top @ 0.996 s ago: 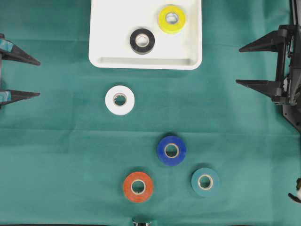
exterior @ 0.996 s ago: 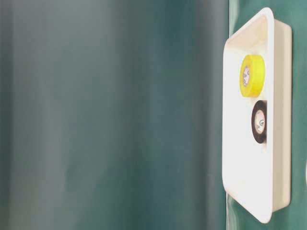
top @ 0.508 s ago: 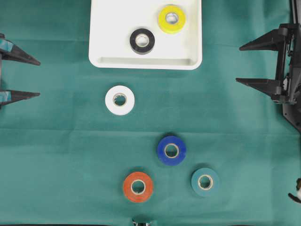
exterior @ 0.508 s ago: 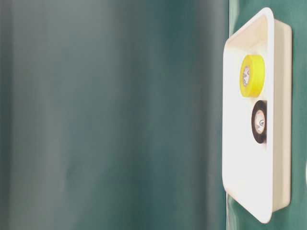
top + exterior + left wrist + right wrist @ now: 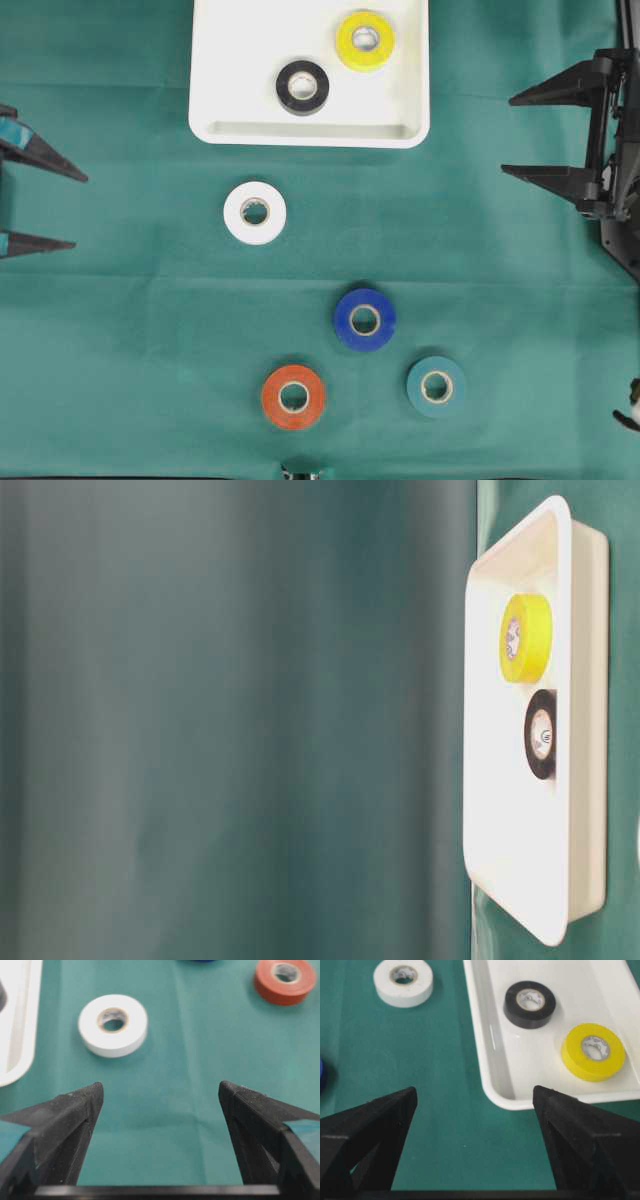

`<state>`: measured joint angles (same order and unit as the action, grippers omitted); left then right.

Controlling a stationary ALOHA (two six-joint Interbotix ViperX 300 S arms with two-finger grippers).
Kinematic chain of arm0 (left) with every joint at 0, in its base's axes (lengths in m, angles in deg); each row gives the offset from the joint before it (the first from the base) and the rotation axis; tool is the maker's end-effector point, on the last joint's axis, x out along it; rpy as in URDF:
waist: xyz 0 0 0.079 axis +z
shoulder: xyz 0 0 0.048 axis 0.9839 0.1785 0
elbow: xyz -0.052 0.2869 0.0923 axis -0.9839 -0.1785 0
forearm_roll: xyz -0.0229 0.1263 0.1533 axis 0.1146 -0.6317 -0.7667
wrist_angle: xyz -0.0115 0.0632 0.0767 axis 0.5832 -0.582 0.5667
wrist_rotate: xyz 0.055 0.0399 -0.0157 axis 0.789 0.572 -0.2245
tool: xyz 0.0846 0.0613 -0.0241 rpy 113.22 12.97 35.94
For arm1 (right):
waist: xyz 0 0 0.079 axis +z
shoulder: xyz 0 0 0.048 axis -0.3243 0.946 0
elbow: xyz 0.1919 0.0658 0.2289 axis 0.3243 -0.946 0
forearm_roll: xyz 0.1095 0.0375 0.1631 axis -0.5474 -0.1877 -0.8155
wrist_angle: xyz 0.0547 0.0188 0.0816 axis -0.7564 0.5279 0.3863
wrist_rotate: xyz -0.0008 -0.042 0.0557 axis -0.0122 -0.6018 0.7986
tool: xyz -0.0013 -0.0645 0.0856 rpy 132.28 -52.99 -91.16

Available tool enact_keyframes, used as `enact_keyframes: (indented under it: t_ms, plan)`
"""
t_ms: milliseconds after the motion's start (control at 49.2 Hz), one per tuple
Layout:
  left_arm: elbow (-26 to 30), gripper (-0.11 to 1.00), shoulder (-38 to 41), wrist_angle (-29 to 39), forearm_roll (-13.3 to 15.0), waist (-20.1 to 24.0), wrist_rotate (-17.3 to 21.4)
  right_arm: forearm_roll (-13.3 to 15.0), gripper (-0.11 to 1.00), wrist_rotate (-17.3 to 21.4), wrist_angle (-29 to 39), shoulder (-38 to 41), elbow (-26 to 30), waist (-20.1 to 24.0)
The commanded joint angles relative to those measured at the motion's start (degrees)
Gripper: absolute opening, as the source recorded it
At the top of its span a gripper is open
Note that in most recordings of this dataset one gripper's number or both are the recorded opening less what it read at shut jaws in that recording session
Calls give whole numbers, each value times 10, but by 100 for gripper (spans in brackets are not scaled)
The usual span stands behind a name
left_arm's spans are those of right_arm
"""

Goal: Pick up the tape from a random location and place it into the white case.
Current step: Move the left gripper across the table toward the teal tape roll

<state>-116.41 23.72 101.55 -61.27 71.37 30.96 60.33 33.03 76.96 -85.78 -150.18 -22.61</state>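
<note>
green cloth covers the whole counter (image 5: 150, 350), seen from overhead with both arms at the side edges

the white case (image 5: 240, 90) is the largest thing, a shallow rectangular tray with rounded corners and a raised rim, at the top middle of the overhead view. it lies flat on the cloth, and its far end runs out of the overhead view

the right claw (image 5: 515, 138) reaches in from the right edge, level with the near end of the case, its two black fingers spread wide apart and holding nothing. the left claw (image 5: 75, 210) pokes in from the left edge, lower than the case, its fingers also spread wide with nothing between them; the white roll lies ahead of it in its wrist view, well apart

inside the case lie two rolls of tape, flat and apart from each other: a yellow roll (image 5: 365, 40) toward the right side and a black roll (image 5: 302, 86) nearer the middle

four more rolls lie flat on the cloth outside the case. a white roll (image 5: 255, 212) sits just below the case's near rim. a blue roll (image 5: 364, 319) lies lower and to the right. below it, an orange roll (image 5: 293, 397) is on the left and a teal roll (image 5: 436, 386) on the right, none of them touching
</note>
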Motion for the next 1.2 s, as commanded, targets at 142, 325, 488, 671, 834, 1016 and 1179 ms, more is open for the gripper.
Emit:
enact_keyframes:
  t_ms: [142, 325, 488, 671, 834, 1016, 1179]
  plan:
    - [9, 93, 8, -18, 1, -21, -1, -1, 89, 1, -2, 5, 17, -1]
    - [9, 93, 8, -20, 1, -23, -1, -1, 89, 1, -2, 5, 18, -1]
    - [9, 93, 7, -21, 1, -23, -1, -1, 89, 2, -2, 5, 19, -1]
    - [10, 93, 7, -31, 1, -23, -1, 0, 89, 1, -2, 8, 19, -1]
    - [10, 93, 14, -50, 1, -23, -1, 0, 89, 2, -2, 12, 19, -1]
    - [17, 93, 54, -99, 2, -24, -3, -1, 89, 1, -2, 14, 21, -1]
    - [40, 93, 110, -135, 1, -38, -3, 0, 89, 0, -2, 14, 22, -1]
